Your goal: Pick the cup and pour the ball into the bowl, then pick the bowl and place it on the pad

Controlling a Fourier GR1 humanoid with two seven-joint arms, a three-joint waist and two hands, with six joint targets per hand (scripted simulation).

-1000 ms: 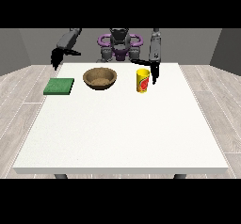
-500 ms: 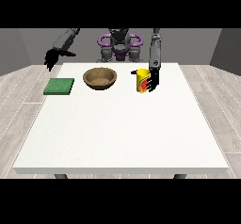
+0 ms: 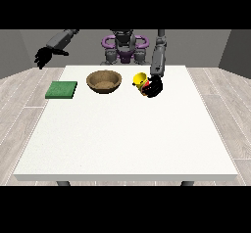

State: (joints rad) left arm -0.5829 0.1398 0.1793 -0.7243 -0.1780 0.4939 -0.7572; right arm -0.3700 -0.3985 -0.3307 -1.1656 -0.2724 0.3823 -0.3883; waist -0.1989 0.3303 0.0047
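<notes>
Yellow cup (image 3: 140,81) is seen tilted toward the wooden bowl (image 3: 104,81), held near the table's (image 3: 127,139) far edge by the hand at the view's right (image 3: 155,86), whose fingers are curled round its side. It is judged light, rigid and smooth; a mid-wall hold suits pouring. The ball cannot be made out. The other hand (image 3: 43,57) hangs with fingers relaxed above the green pad (image 3: 62,89).
</notes>
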